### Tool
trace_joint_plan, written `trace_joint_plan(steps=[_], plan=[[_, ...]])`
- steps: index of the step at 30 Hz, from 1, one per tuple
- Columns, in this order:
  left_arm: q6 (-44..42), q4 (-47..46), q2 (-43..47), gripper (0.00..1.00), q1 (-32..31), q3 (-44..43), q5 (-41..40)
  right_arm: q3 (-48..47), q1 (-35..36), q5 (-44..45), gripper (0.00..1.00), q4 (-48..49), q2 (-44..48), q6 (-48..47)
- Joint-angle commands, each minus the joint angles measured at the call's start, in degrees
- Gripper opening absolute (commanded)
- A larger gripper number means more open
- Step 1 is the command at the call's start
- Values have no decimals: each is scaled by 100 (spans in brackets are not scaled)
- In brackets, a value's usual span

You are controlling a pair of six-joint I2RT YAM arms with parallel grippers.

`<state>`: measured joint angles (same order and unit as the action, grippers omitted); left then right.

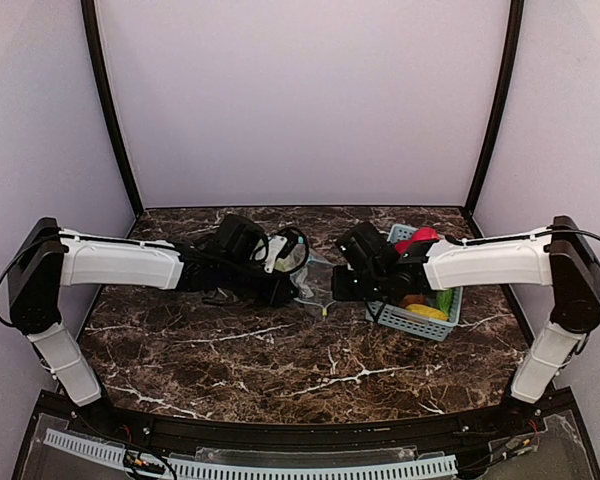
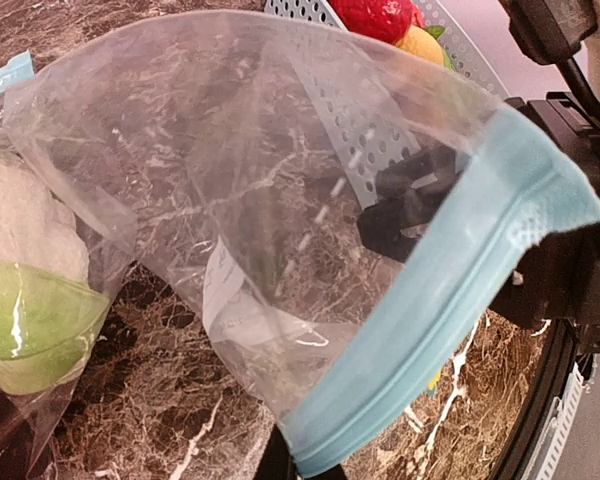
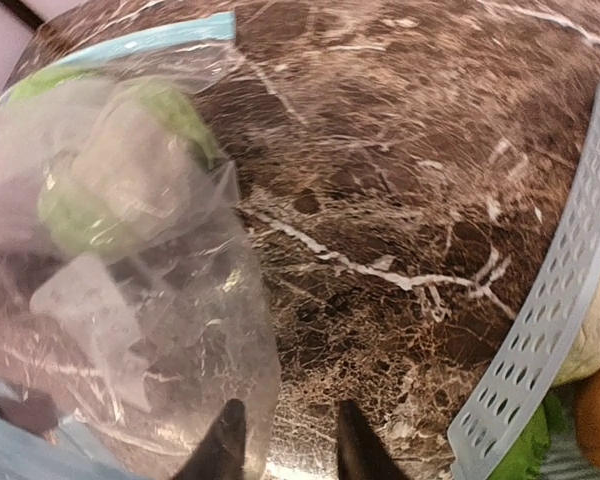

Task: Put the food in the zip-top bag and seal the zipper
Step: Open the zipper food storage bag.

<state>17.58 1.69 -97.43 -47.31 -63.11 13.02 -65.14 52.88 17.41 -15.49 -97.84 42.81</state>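
Mid-table: zip-top bag (image 1: 308, 272), mouth lifted, cauliflower (image 2: 20, 225) with green leaves (image 2: 30, 325) already inside. Left gripper (image 1: 283, 291) pinched tight on blue zipper strip (image 2: 450, 300). Right gripper (image 3: 285, 445) narrowly parted, bag film at its fingers. Just beside those fingers, wall of light-blue basket (image 1: 420, 318), with red, yellow and orange food (image 1: 427, 311) inside.

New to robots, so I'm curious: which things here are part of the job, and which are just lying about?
Job: bag; cauliflower inside it; red piece and yellow piece in the basket; left gripper; right gripper.
Lying about: basket; table.
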Motion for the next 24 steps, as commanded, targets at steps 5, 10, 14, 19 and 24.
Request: trace_joint_plan(steps=[5,10,14,19,24], plan=[[-187,563,184,1,94,-339,2,432,-41,-2006,67,709,1167,-1247],[-209,667,181,1,177,-424,50,716,-41,-3039,79,676,2073,-1644],[-227,704,191,1,208,-466,80,844,-117,-2331,88,-80,2652,-1789],[-293,749,226,1,213,-489,30,879,-747,-823,91,-1344,3047,-1557],[-324,788,231,1,213,-509,1,1027,-1485,-429,93,-2045,3046,-1562]])
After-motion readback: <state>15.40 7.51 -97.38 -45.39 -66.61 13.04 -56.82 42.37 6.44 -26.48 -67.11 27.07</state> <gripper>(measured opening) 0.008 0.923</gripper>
